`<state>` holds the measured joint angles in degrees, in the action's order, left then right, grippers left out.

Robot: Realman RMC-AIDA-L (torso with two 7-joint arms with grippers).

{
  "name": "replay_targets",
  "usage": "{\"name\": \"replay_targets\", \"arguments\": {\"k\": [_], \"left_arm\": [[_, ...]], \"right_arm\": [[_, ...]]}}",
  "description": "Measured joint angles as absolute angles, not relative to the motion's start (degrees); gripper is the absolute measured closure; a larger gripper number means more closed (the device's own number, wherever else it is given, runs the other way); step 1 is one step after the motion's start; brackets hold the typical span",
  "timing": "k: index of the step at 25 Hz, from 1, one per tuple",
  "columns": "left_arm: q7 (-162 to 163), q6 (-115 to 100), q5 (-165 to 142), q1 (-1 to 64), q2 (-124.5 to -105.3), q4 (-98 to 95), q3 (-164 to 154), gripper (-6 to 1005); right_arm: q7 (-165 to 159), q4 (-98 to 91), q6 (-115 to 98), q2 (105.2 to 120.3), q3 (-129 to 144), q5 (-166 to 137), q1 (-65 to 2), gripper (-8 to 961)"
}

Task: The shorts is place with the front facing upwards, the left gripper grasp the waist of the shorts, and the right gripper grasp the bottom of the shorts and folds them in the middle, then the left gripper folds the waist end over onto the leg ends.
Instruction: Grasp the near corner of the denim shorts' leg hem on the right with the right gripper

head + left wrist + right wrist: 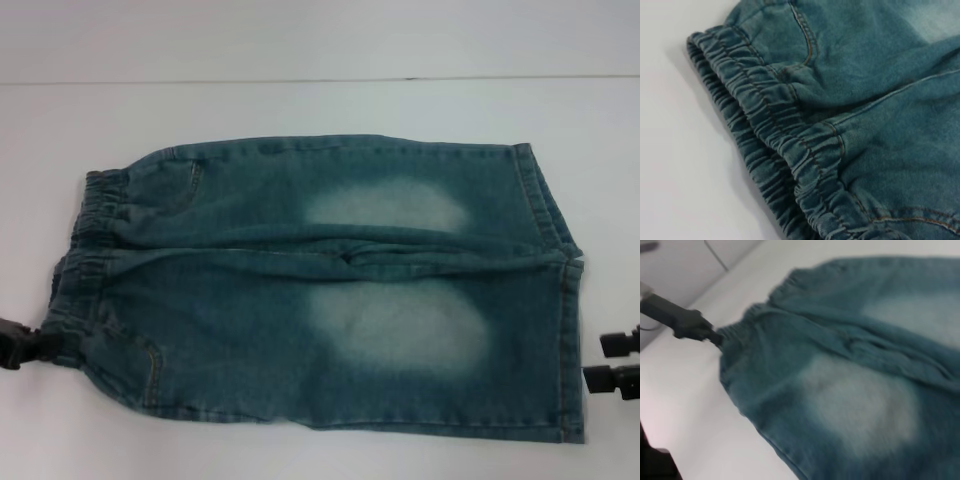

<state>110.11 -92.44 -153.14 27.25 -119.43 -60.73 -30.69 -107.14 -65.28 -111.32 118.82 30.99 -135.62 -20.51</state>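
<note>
Blue denim shorts [330, 290] lie flat, front up, with the elastic waist [85, 250] on the left and the leg hems [572, 330] on the right. My left gripper [45, 347] is at the near corner of the waist, its dark fingers closed together on the waistband edge; the right wrist view shows the left gripper [715, 335] pinching there. The left wrist view shows the gathered waistband [780, 135] and front pockets close up. My right gripper [603, 361] stands open just right of the near leg hem, apart from the cloth.
The shorts rest on a white table [300, 110] whose far edge [320, 79] runs across the back. Bare tabletop lies beyond the shorts and along the front.
</note>
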Motion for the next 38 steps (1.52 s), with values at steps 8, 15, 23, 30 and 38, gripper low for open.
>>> {"name": "replay_targets", "arguments": {"k": [8,15,23,30,38], "left_arm": [[110.6,-91.3,-153.2,27.8,-119.11,-59.9,-31.6,950],[110.6,-91.1,-154.0,27.8,-119.0,-59.4,-32.1,955],[110.8,-91.3,-154.7,27.5,-119.0,-59.5,-32.2,955],[110.9,-91.2,-155.9,27.7,-119.0,-59.6,-32.1,955],[110.9,-91.2,-156.0,27.8,-119.0,-59.7,-32.1,955]], "right_arm": [[-116.0,-65.8,-110.4,118.88,30.8,-140.9,-21.3,166],[-119.8,-65.6,-108.9,119.26,31.7,-145.7,-22.3,168],[-120.1,-63.0,-108.4,119.69,34.0,-146.2,-22.6,172],[-120.9,-59.7,-105.7,119.98,36.8,-146.6,-23.1,177],[-121.9,-57.8,-103.1,119.96,38.8,-146.7,-23.1,179]]}}
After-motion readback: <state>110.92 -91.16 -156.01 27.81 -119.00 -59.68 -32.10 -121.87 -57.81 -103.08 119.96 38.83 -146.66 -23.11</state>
